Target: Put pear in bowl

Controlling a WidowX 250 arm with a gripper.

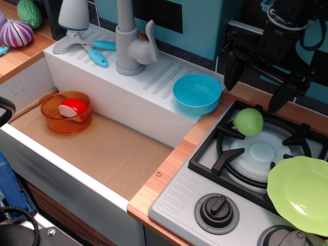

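Pear point(248, 121) sits on the black stove grate point(266, 148) at the right of the counter, toward the back of the burner, free of any grip. The claw point(257, 84) hangs above and just behind it, its two dark fingers point(231, 69) spread wide apart with nothing between them; the right finger reaches down near the grate's back edge, and the arm above is cut off by the top edge. The bowl point(197, 94) stands on the white drainboard point(154, 77) at the back of the sink, left of the pear, near the drainboard's right corner and upright; nothing shows inside it. A green plate point(300, 195) lies on the grate's front right, cut off by the right edge. Two stove knobs point(216, 210) sit along the front edge, the second only partly in view. In the sink point(102, 148) at the left, an orange bowl point(66, 113) holds a red and white piece whose kind is hard to make out. A grey tap point(130, 43) rises from the drainboard, its top cut off, with blue-handled utensils point(97, 54) beside it. At the back left corner lie a purple striped vegetable point(16, 33) and a green bumpy one point(29, 13), both partly cropped.
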